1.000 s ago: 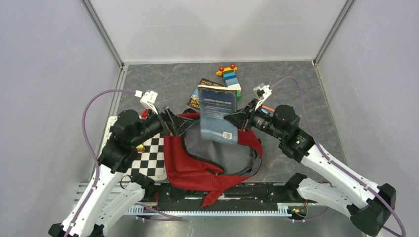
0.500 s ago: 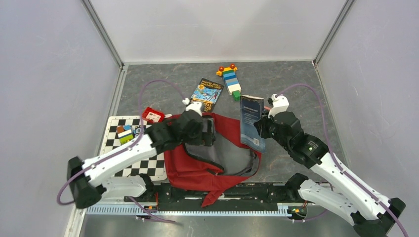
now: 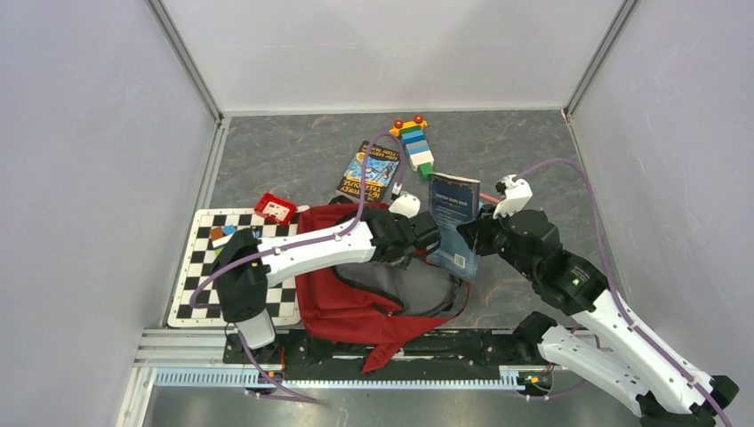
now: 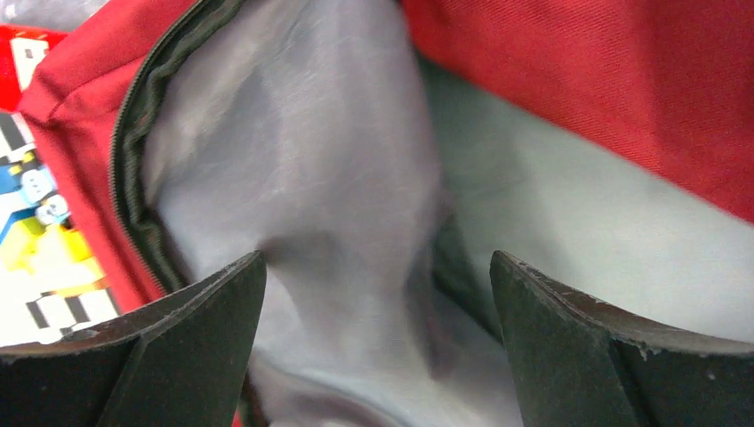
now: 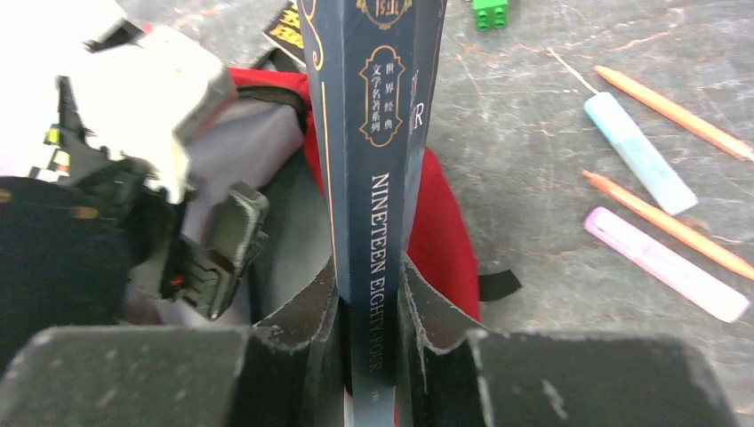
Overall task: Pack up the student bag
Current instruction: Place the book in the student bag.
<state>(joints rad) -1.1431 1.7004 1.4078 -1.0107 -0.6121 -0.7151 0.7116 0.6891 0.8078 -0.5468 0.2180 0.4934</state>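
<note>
Dark-red fabric marks the student bag (image 3: 351,302), lying unzipped near the front edge of the grey surface (image 3: 533,151), its grey lining exposed. The left claw (image 4: 378,267), fingers spread wide, hangs over the bag's opening. The right claw (image 5: 369,285) pinches a dark-blue book (image 5: 378,133) across its covers, just beside the bag's right edge.

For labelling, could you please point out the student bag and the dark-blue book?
student bag (image 3: 336,307), top view, red outer fabric.
dark-blue book (image 5: 378,209), right wrist view, its spine.
</note>
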